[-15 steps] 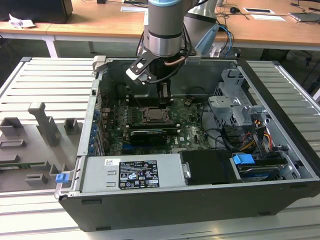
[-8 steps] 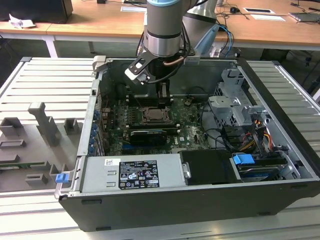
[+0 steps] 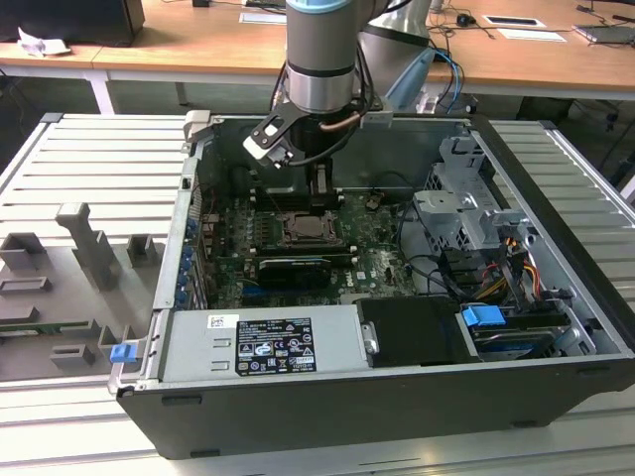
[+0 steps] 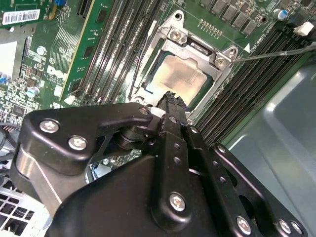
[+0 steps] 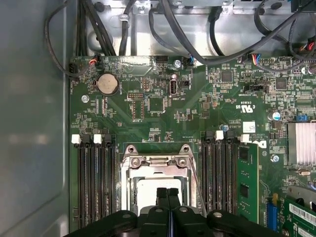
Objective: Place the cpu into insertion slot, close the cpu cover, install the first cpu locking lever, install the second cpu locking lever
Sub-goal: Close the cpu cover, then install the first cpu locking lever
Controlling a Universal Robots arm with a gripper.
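Note:
The cpu (image 4: 178, 74) lies in the insertion slot (image 5: 129, 185), its pale metal top showing through the window of the cpu cover (image 4: 174, 30). The cover lies flat over the chip. In both wrist views my gripper (image 5: 168, 191) is shut, fingers pressed together with nothing between them, its tip just over the socket's near edge. In the exterior view the gripper (image 3: 322, 201) hangs straight down over the socket (image 3: 308, 231). A thin locking lever (image 4: 276, 53) sticks out from the socket's corner, away from the frame. A second thin rod (image 5: 196, 183) runs slanted along the socket's side.
Black memory slots (image 5: 94, 182) flank the socket on both sides. A green card (image 5: 245, 180) stands beside one bank. Cables (image 5: 197, 44) loop past the board's far edge. The case wall (image 4: 281, 113) rises close by, and a drive cage (image 3: 466, 213) fills the exterior view's right.

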